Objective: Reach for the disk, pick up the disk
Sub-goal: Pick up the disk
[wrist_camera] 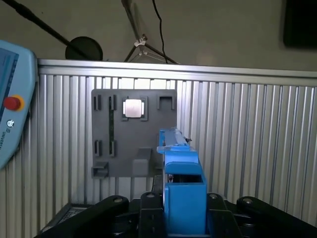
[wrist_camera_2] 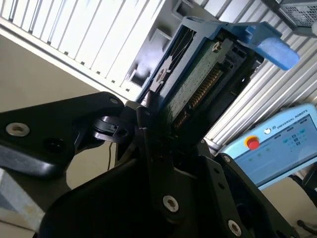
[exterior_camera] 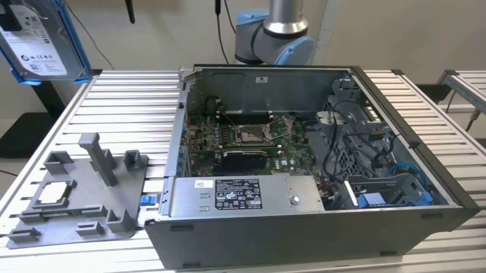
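The disk (exterior_camera: 38, 40) hangs high above the table's far corner at the exterior view's left, white label facing the camera, with its blue bracket around it. In the second wrist view my gripper (wrist_camera_2: 151, 116) is shut on the disk (wrist_camera_2: 198, 82), whose green circuit board and blue bracket tab show between the black fingers (wrist_camera_2: 143, 129). In the first wrist view the disk (wrist_camera: 182, 173) stands edge-on in its blue bracket, well above the table.
An open computer case (exterior_camera: 395, 108) stands on the slatted metal table (exterior_camera: 129, 108), with a grey power-supply box (exterior_camera: 243, 196) at its front. A grey fixture plate (exterior_camera: 83, 193) holds a small square silver chip (exterior_camera: 54, 193). A teach pendant (wrist_camera_2: 277, 144) lies past the table edge.
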{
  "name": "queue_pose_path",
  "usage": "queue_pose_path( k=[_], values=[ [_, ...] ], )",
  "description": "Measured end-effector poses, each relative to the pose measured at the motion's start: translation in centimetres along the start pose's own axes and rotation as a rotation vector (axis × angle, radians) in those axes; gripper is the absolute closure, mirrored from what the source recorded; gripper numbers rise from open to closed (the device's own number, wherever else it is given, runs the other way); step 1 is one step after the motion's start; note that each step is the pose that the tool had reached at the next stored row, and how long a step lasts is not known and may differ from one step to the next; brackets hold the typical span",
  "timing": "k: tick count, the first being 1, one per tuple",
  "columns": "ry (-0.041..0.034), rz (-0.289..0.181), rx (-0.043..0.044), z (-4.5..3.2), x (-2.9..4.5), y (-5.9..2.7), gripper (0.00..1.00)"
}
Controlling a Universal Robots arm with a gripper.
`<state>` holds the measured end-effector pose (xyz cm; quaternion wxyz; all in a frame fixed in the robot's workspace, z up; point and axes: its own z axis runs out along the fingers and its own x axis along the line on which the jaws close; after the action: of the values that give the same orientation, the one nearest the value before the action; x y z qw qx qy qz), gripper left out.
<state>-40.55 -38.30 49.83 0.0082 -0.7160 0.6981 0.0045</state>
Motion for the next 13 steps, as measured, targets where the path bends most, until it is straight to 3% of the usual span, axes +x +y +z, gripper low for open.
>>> queue_pose_path(
  k=[7,13],
  values=[
    [-0.0008,0.0,-0.0003,0.01,0.04,-1.69,1.0],
    [-0.0015,0.0,-0.0003,0.01,0.05,-1.84,1.0]
  ],
)
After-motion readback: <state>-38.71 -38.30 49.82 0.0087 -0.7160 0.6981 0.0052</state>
